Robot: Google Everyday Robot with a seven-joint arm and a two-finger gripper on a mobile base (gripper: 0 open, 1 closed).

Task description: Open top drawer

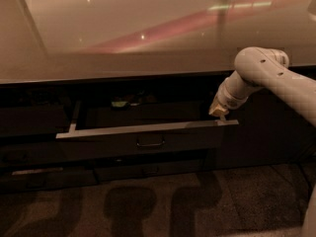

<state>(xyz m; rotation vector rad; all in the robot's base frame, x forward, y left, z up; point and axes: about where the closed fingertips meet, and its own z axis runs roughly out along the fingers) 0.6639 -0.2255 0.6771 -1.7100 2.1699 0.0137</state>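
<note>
Countertop [148,48] | top drawer [113,143] open | bent arm [266,75], pincer [218,113] at right rim, grip unclear

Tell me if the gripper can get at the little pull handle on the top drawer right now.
Probably yes. The gripper sits at the right end of the top drawer, by its upper edge, and nothing stands before the pull handle.

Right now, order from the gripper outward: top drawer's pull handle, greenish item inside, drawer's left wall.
The gripper sits at the top drawer right front corner.
1. pull handle, front centre.
2. greenish item, inside, left of centre.
3. left wall, far left.
</note>
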